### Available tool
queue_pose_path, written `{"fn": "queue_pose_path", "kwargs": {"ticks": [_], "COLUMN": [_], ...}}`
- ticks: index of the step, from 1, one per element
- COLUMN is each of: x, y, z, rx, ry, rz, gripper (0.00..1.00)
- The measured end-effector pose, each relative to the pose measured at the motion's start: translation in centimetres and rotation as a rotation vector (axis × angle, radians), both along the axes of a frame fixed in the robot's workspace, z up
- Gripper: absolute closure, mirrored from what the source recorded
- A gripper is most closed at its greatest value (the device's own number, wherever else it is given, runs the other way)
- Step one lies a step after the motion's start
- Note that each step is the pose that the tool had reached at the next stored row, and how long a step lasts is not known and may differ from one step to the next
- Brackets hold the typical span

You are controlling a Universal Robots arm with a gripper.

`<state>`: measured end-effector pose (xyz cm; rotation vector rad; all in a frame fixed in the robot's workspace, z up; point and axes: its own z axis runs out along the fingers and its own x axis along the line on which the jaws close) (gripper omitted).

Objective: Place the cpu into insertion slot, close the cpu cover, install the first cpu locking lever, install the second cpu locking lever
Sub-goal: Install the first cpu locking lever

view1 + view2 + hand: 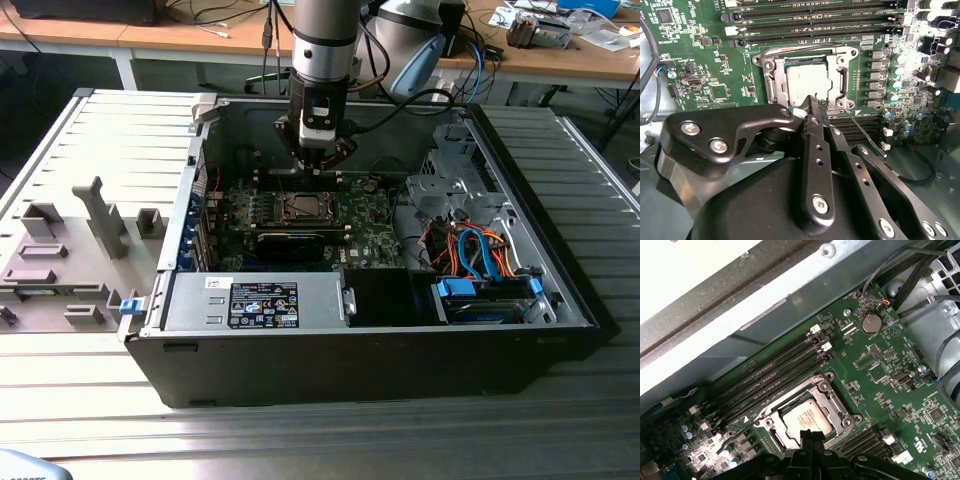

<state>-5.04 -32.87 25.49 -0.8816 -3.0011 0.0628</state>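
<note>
The cpu [807, 82] lies flat in the insertion slot [300, 207] on the green board, its dull silver top showing through the window of the cpu cover [772, 80]. The cover lies down over it. My gripper [811, 102] hangs just above the socket, fingers shut together with nothing between them. It is also seen over the cpu [805, 416] as the gripper [810, 434], and inside the case as the gripper [316, 160]. A thin lever rod [865, 132] angles away from the socket's corner, and another lever [795, 49] runs along its near side.
Black memory slots [815, 20] run beside the socket. The case wall [740, 315] stands close behind them. In the exterior view a labelled silver box [262, 303] sits in front of the board, a drive cage with coloured cables [480, 260] lies to its right, and a grey fixture [80, 250] stands outside the case.
</note>
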Motion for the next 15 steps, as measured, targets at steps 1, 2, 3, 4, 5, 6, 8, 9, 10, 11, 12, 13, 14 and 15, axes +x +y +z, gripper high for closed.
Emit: {"fn": "queue_pose_path", "kwargs": {"ticks": [1,2,3,4,5,6,8,9,10,11,12,13,14,15], "x": [0.00,0.00,0.00,0.00,0.00,0.00,0.00,0.00,0.00,0.00,0.00,0.00,0.00,0.00], "y": [0.00,0.00,0.00,0.00,0.00,0.00,0.00,0.00,0.00,0.00,0.00,0.00,0.00,0.00], "z": [0.00,0.00,0.00,0.00,0.00,0.00,0.00,0.00,0.00,0.00,0.00,0.00,0.00,0.00], "rx": [0.0000,-0.0001,-0.0001,-0.0001,-0.0001,-0.0001,-0.0001,-0.0001,-0.0001,-0.0001,-0.0001,-0.0001,0.0000,0.0000], "ry": [0.0000,0.0000,0.0000,0.0000,0.0000,0.0001,0.0000,0.0000,0.0000,0.0000,0.0000,0.0000,0.0000,0.0000], "rz": [0.002,0.005,0.007,0.010,0.013,0.016,0.022,0.025,0.027,0.030,0.033,0.035,0.038,0.040], "gripper": [0.89,0.89,0.89,0.89,0.89,0.89,0.89,0.89,0.89,0.89,0.89,0.89,0.89,0.89]}}
